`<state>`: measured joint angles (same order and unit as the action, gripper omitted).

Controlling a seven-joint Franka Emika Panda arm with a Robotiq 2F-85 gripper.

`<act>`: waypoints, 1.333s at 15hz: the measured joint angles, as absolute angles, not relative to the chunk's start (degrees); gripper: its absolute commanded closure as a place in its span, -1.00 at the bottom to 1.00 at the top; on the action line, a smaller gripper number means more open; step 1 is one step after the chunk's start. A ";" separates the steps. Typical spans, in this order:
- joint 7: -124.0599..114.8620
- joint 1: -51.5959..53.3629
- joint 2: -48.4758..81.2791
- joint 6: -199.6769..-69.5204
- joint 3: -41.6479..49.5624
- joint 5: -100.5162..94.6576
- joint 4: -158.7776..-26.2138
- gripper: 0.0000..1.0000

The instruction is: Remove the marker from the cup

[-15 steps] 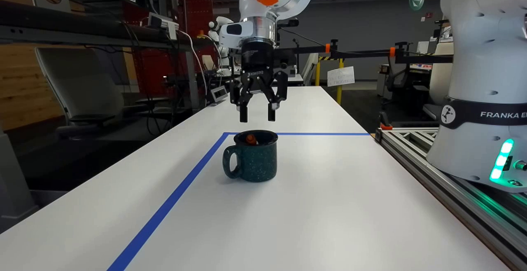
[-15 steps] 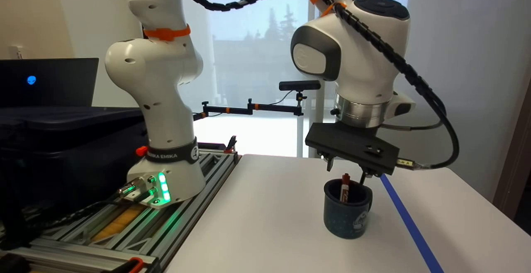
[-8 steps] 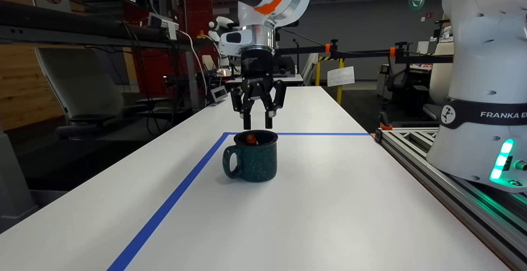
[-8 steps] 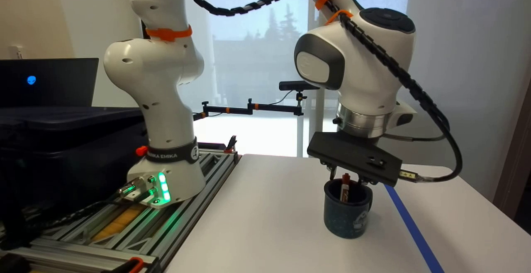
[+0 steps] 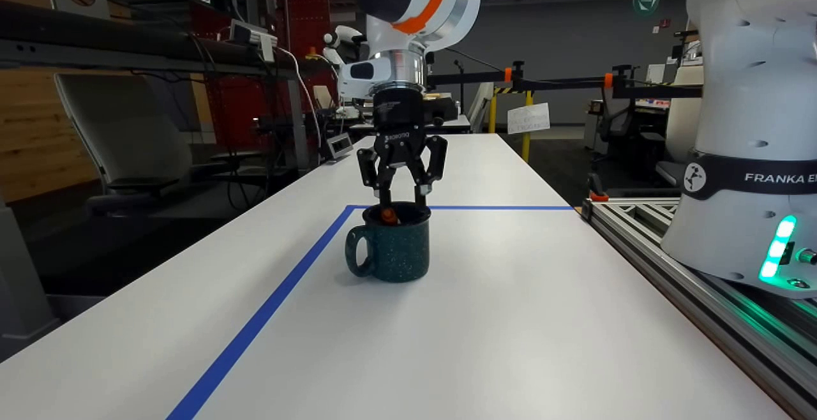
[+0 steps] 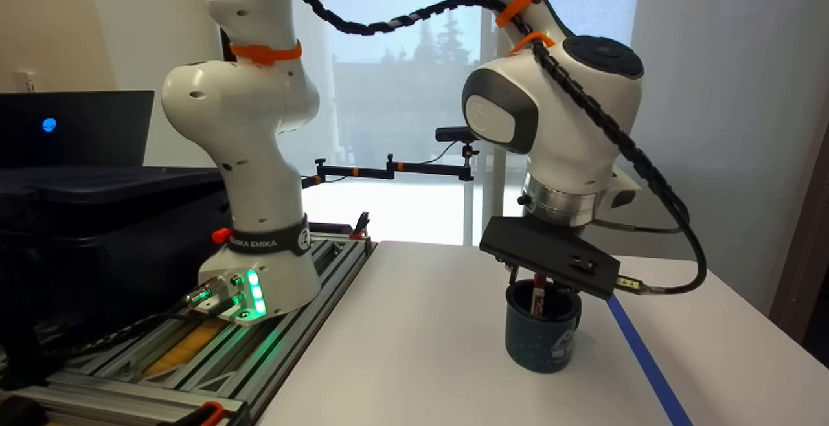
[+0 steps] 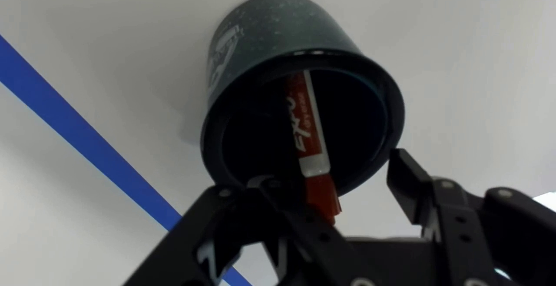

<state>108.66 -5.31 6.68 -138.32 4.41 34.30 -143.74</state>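
The slim, round, red plastic marker with white letters was not held. The two black fingers of the black gripper were wide apart, with nothing pinched. In the wrist view the marker's red cap showed in the gap, nearer one finger, but I could not tell if they touched.

The marker looked light, hard and stiff, so a firm squeeze would likely not hurt it. Its sides looked smooth, so it might slip or spin if only the tips caught it. The best place to grab seemed to be across the cap and the white band under it, because a tug on the cap alone might pop it off.

The marker leaned inside the squat, dark green, speckled cup, with its cap up by the rim. The cup looked hard and shiny. It stood upright on the flat white counter, well in from the edge by the robot's big white base. The loop handle pointed toward the opposite edge, and a strip of flat blue tape lay between the cup and that edge.
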 measured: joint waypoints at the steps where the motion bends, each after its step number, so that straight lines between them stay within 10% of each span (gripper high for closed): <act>1: 108.95 -5.40 6.82 -138.33 4.18 34.55 -143.66 -0.02; 20: 109.63 -6.85 9.42 -138.28 2.82 35.97 -140.25 -0.05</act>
<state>109.63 -6.85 9.42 -138.28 2.82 35.97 -140.25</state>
